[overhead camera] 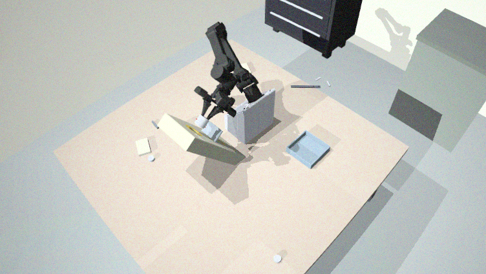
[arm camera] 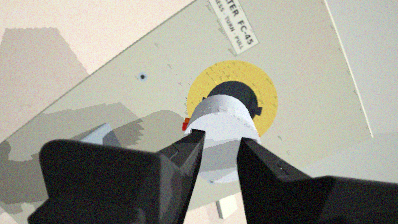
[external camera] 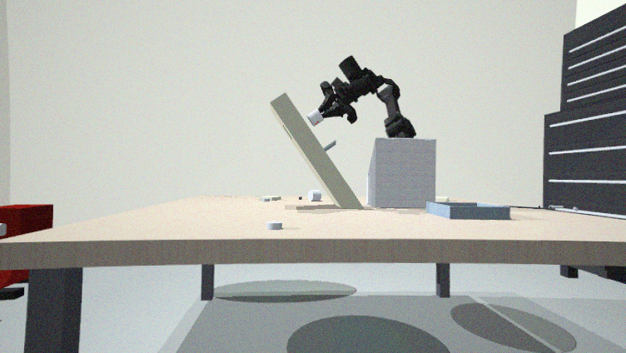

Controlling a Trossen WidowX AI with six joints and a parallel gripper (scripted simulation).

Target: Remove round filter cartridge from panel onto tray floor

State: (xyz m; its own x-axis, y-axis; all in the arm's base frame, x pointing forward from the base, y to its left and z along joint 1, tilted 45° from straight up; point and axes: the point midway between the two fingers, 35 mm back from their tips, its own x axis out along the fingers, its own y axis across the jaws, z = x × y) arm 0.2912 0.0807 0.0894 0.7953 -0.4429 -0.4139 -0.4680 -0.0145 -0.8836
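White cartridge (arm camera: pixel 222 127): clear of the panel (arm camera: pixel 300 95), just off its yellow ring (arm camera: pixel 265 90) — dark socket exposed.
Fingers: clamped on the cartridge's face; slots hidden.
Arm (external camera: pixel 390 109): reaching from the grey block (external camera: pixel 400 173), tilted toward the panel.
Tray (overhead camera: pixel 307 148): on the worktop (overhead camera: pixel 238 218), well apart.

We see the pincer (arm camera: pixel 220 145) as matt black plastic, smooth, clamped on the filter cartridge (arm camera: pixel 225 122), which looks like matt pale grey plastic. Just beyond it the service panel (arm camera: pixel 300 95) has a flat cream painted look with a dull yellow ring (arm camera: pixel 267 90). Off to the side, the tray (overhead camera: pixel 307 148) reads as matt blue-grey plastic.
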